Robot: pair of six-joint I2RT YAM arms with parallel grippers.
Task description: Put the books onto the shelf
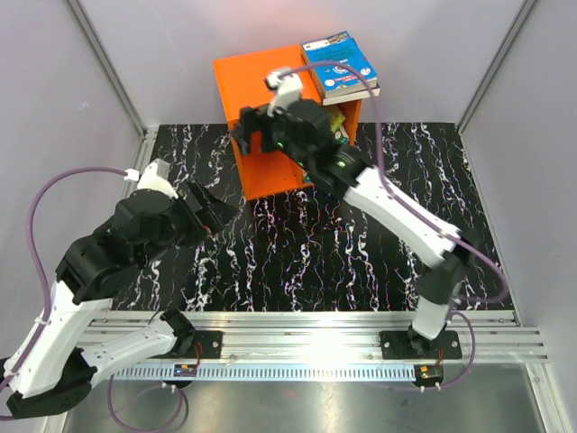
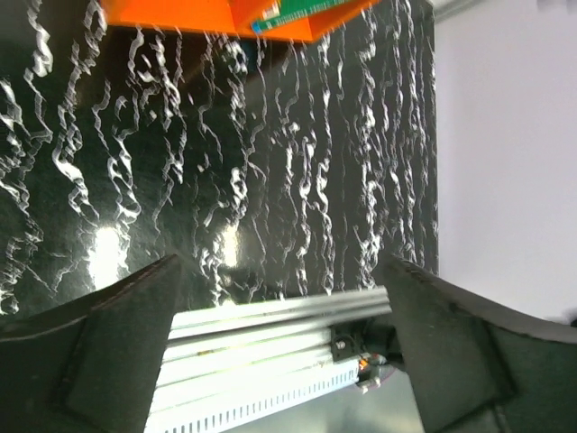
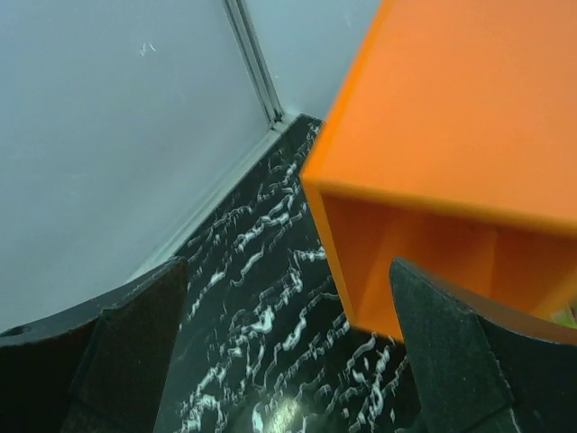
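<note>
black stone-look table, glossy, with white marbled veining, sits between plain pale grey walls joined by metal corner strips. ribbed aluminium rail runs along the near edge and carries both arm bases.

shelf: bright orange, smooth, box-shaped, with flat panels, square edges and an inner upright divider. it stands at the far side of the table. books: paperbacks with a blue printed cover uppermost, stacked flat on the shelf top, beyond and to the right of the right fingers. a green and blue printed edge shows at the shelf opening in the left wrist view.

left fingers: matte black, wedge-shaped, spread wide, holding nothing. only bare table and the aluminium rail show between them, and the shelf is well ahead of them.

right fingers: same form, spread wide, holding nothing. they hang just in front of the shelf's left front corner. contact with the shelf cannot be determined.
</note>
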